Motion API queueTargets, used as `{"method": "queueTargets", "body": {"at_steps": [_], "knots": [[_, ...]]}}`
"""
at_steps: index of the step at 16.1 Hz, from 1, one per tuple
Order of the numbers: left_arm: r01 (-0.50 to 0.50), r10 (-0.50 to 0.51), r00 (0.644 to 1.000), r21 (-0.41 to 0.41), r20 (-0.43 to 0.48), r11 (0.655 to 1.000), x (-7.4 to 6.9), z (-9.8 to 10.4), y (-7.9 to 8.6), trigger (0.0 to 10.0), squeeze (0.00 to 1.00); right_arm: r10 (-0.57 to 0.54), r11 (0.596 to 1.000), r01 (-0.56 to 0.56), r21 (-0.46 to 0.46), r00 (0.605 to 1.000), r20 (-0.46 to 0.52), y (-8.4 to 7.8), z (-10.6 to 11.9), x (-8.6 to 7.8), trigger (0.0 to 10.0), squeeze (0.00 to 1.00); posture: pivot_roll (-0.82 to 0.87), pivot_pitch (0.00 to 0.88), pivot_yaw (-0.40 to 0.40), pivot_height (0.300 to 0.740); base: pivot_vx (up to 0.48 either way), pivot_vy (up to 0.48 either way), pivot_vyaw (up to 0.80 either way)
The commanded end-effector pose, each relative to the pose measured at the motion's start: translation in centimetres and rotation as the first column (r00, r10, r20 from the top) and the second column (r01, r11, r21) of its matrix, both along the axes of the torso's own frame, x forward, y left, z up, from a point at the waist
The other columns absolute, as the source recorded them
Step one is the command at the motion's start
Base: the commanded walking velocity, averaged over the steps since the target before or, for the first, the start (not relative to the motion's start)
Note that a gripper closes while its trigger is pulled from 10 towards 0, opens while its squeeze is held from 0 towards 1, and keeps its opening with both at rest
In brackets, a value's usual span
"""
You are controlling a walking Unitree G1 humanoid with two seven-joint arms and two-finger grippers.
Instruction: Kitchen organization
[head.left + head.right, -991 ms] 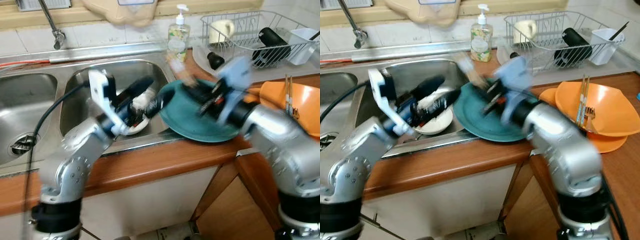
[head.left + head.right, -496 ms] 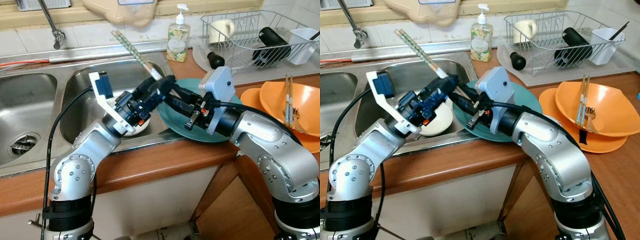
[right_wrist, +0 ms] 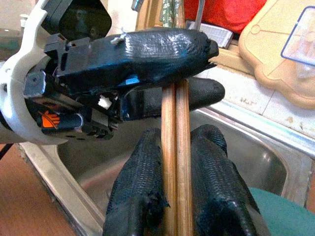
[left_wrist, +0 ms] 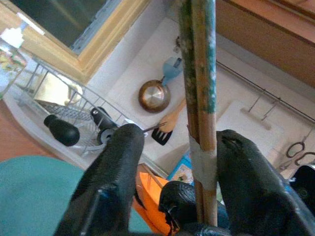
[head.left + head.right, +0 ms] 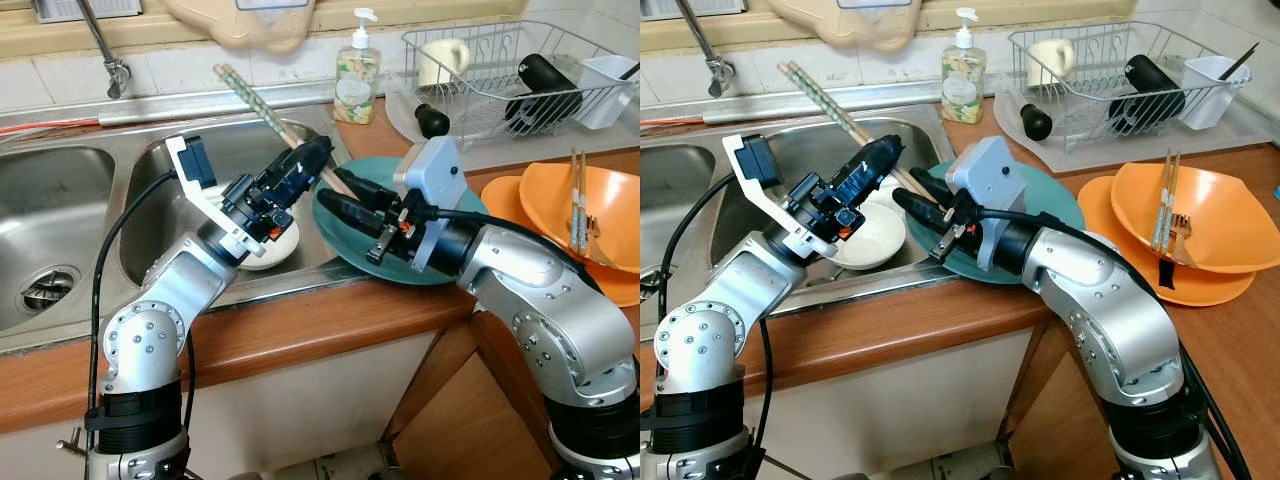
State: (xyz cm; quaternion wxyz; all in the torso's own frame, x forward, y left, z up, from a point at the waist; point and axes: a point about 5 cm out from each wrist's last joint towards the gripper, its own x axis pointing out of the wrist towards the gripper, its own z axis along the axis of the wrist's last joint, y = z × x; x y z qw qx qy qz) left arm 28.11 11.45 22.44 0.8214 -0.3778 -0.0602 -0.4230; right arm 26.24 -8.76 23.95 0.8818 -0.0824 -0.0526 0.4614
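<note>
A pair of long wooden chopsticks (image 5: 255, 103) slants up over the right sink basin (image 5: 160, 170). My right gripper (image 5: 335, 195) reaches in above the teal plate (image 5: 350, 245) and is shut on their lower end; in the right wrist view the chopsticks (image 3: 174, 147) are pinched between its fingers (image 3: 140, 196). My left gripper (image 5: 318, 150) meets it from the sink side. Its fingers (image 4: 115, 177) stand open around the chopsticks (image 4: 199, 73), which lie against one finger. A white bowl (image 5: 270, 245) sits in the basin below.
A soap bottle (image 5: 356, 70) stands behind the sink beside a wire dish rack (image 5: 500, 70) holding a mug and dark items. Stacked orange bowls (image 5: 590, 215) with chopsticks and a fork sit at right. The faucet (image 5: 105, 50) is at back left. The wooden counter edge (image 5: 300, 320) runs in front.
The right arm swung in, blurred, then steadied with the chopsticks. In the last half second the chopsticks leaned a little lower and the left gripper shifted slightly back along them.
</note>
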Motion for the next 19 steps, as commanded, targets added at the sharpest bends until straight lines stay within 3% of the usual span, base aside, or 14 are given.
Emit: {"method": "queueTargets", "body": {"at_steps": [1,13,16,17,18,19], "knots": [[-0.010,0.010,1.000,-0.011,-0.002,1.000,0.24,0.22,0.12,0.0,0.00,0.006,1.000,-0.005,-0.009,1.000,0.014,0.03,0.01,-0.29,0.0,0.00,-0.06,0.000,0.073,0.740,0.000,0.000,0.00],[-0.035,0.037,0.998,0.029,-0.053,0.999,0.62,-0.52,-0.12,0.0,0.00,-0.012,0.999,0.013,-0.043,1.000,0.027,0.00,-0.19,-0.09,0.0,0.00,-0.06,0.000,0.071,0.740,0.000,0.000,0.00],[-0.052,0.054,0.997,0.031,-0.057,0.998,0.76,-0.56,0.04,0.0,0.00,-0.011,0.999,0.013,-0.049,1.000,0.029,0.02,-0.23,-0.06,3.1,0.00,-0.06,0.000,0.068,0.740,0.000,0.000,0.00],[-0.056,0.058,0.997,0.032,-0.056,0.998,0.81,-0.53,0.12,0.0,0.00,-0.011,0.998,0.012,-0.055,0.999,0.034,0.06,-0.21,-0.06,7.1,0.00,-0.06,0.000,0.069,0.740,0.000,0.000,0.00],[-0.061,0.063,0.996,0.033,-0.056,0.998,0.83,-0.52,0.18,0.0,0.00,-0.013,0.998,0.015,-0.061,0.999,0.042,0.09,-0.19,-0.04,10.0,0.00,-0.06,0.000,0.069,0.740,0.000,0.000,0.00],[-0.067,0.069,0.996,0.034,-0.056,0.997,0.86,-0.47,0.27,0.0,0.00,-0.021,0.998,0.024,-0.059,0.999,0.043,0.08,-0.16,0.02,10.0,0.00,-0.06,0.000,0.069,0.740,0.000,0.000,0.00]]}}
